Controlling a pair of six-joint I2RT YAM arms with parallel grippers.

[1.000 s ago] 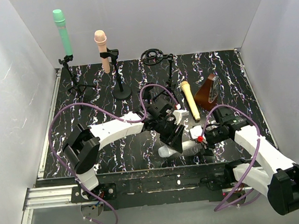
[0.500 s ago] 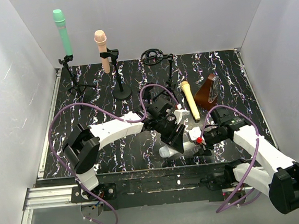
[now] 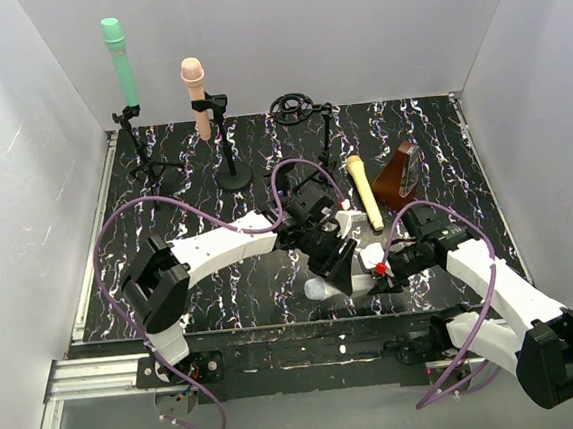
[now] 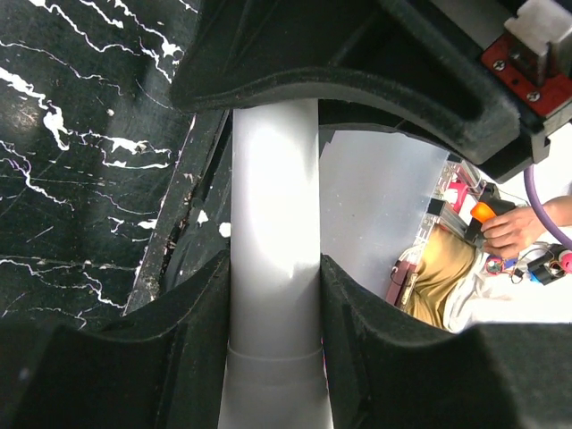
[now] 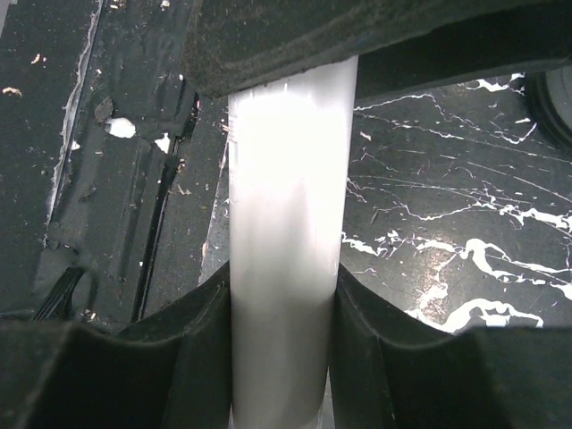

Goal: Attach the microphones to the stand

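Low over the table's near edge, the white microphone point(image 3: 316, 289) lies level, held at once by both grippers. My left gripper point(image 3: 339, 268) is shut on its body point(image 4: 275, 206), the fingers point(image 4: 188, 331) pressing both sides. My right gripper point(image 3: 375, 273) is shut on the same white body point(image 5: 284, 197) from the other end. The mint green microphone point(image 3: 122, 73) and the peach-pink one point(image 3: 196, 97) stand upright in clips on two stands point(image 3: 230, 159) at the back. A yellow microphone point(image 3: 366, 193) lies on the table. An empty ring-mount stand point(image 3: 295, 106) is at the back middle.
A brown wedge-shaped object point(image 3: 400, 176) sits right of the yellow microphone. White walls close in the black marbled table point(image 3: 203, 292) on three sides. Purple cables loop over both arms. The table's front rail point(image 5: 134, 214) runs just under the held microphone.
My right gripper has shifted slightly left and closed its jaws on the white microphone. The left gripper has kept its grip and barely moved.
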